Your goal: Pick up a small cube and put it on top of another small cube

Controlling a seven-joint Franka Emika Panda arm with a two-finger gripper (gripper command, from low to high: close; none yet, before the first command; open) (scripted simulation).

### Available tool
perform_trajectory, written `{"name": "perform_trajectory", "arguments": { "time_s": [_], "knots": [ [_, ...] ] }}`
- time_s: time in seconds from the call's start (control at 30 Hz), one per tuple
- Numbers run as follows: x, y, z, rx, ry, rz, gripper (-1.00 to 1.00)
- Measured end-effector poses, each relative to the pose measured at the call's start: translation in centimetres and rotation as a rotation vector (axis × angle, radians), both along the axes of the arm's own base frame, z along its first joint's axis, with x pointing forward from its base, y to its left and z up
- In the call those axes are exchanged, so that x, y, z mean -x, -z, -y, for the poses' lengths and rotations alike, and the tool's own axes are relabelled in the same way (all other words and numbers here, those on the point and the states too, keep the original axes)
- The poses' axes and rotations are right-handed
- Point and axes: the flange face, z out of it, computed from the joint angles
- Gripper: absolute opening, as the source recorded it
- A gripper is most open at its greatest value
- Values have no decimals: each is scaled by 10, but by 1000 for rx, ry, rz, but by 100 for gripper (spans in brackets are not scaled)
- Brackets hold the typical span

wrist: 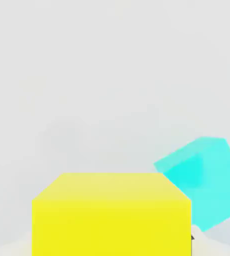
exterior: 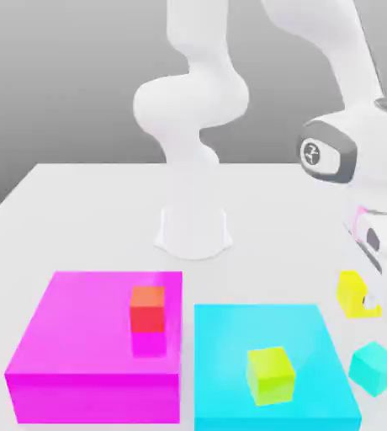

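Observation:
The small cube (exterior: pixel 348 291), plain bright yellow, is held above the white table at the exterior view's right, beside the cyan block. My gripper (exterior: pixel 358 300) reaches down from the white hand (exterior: pixel 379 240) and is shut on this cube, with one pale fingertip (exterior: pixel 368 303) showing against its right side. The hand view has the small cube (wrist: pixel 111 215) very close, low between the fingers. A teal cube (exterior: pixel 374 367) rests on the table just in front of it, tilted, and the same teal cube (wrist: pixel 202 180) lies beside the yellow one in the hand view.
A flat magenta block (exterior: pixel 79 353) carries a red cube (exterior: pixel 147 309). A flat cyan block (exterior: pixel 230 337) carries a lime yellow-green cube (exterior: pixel 270 374). The arm's white base (exterior: pixel 193 227) stands behind them at mid table.

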Motion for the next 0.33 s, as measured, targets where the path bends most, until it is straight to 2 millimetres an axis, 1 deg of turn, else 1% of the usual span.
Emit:
{"name": "perform_trajectory", "arguments": {
  "time_s": [0.07, 0.13, 0.2, 0.23, 0.33],
  "knots": [
    [-21, -6, -4, 2, 44, 2, -100],
    [-28, 10, -6, 3, 58, 4, -100],
    [-30, 36, -6, 3, 62, 4, -100],
    [-30, 46, -6, 4, 62, 4, 100],
    [-30, 46, -6, 4, 62, 4, 100]
  ]
}}
